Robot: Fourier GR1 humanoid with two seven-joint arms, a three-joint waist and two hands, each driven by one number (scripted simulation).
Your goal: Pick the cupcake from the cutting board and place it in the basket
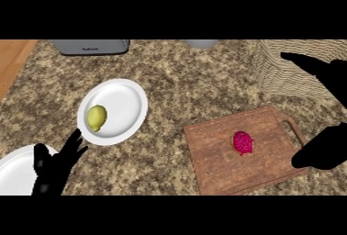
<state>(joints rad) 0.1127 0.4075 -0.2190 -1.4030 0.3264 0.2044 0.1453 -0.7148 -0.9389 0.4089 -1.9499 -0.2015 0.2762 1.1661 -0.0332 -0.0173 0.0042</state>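
A: Where is the cupcake [242,142]?

B: On the cutting board [217,158], a little toward the board's right edge and roughly midway between its near and far edges. It looks pink-red and seems to lie on its side, untouched by either hand.

A: And the right hand [324,108]?

B: It shows as a dark shape over the counter's right edge, one part stretching up across the basket [284,69], another bulging low over the board's right edge by the handle. Its fingers look extended and hold nothing. It is near the cupcake but apart from it.

A: The left hand [55,163]?

B: Resting at the counter's near left corner, fingers straight and spread, beside a white plate [12,172] cut off by the edge.

A: So what step is this?

B: I judge the reach has hardly begun; the grasp is not yet made.

A: What could go wrong?

B: The cupcake is small and looks tipped over, so fingers closing off-centre could roll it across the board or squash it. The board's handle sits under the hand and could be nudged, shifting everything. The basket stands at the counter's far right corner with a tall woven wall; a low carry could clip its rim.

A: Anything else around?

B: A lemon [97,117] on a second plate [129,103] left of centre, well clear.
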